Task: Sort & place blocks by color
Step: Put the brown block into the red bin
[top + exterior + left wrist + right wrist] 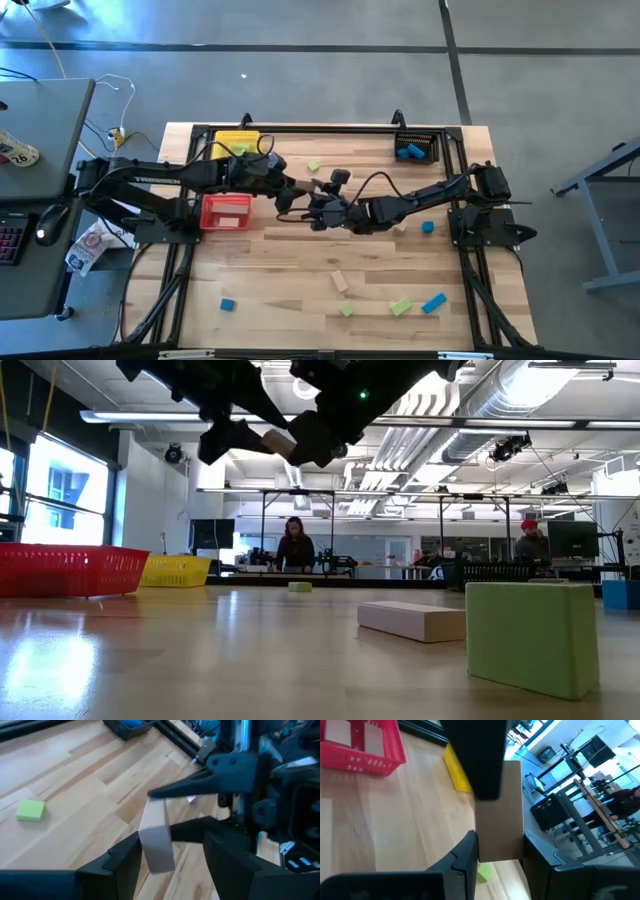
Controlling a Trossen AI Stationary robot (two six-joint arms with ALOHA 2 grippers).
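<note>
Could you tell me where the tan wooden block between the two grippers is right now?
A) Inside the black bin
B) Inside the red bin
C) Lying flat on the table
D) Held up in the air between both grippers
D: the tan block sits between the right gripper's fingers above the table, with the left gripper open around it.
</note>
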